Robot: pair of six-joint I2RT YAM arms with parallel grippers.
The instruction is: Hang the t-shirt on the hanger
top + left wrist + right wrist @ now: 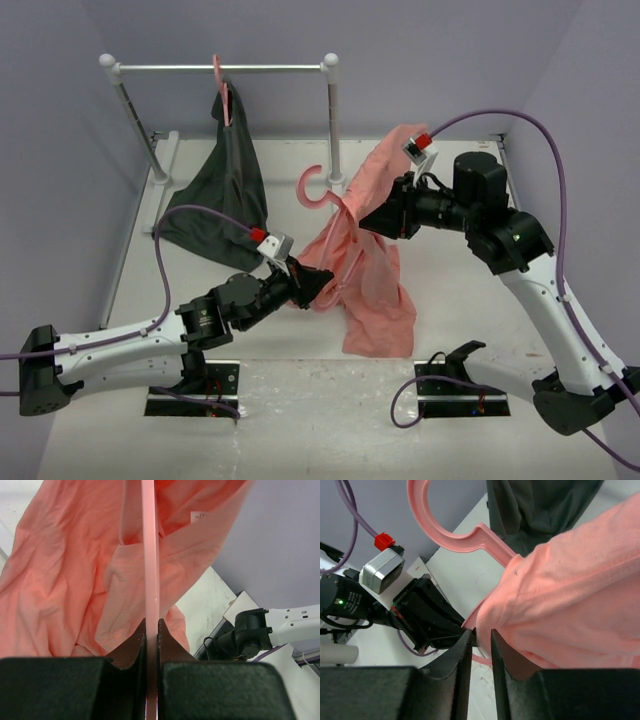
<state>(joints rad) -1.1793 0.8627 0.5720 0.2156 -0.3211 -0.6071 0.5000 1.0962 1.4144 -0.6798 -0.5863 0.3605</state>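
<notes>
The t-shirt (378, 290) is soft, creased salmon cloth — the hanger (150, 555) smooth, glossy pink plastic.

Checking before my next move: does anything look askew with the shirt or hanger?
Yes. The t-shirt hangs bunched and lopsided on the hanger, one side trailing down towards the table, not spread over both its shoulders.

Bright, even diffuse light, soft faint shadows, hanger (150, 555) blurred close to the lens
</notes>
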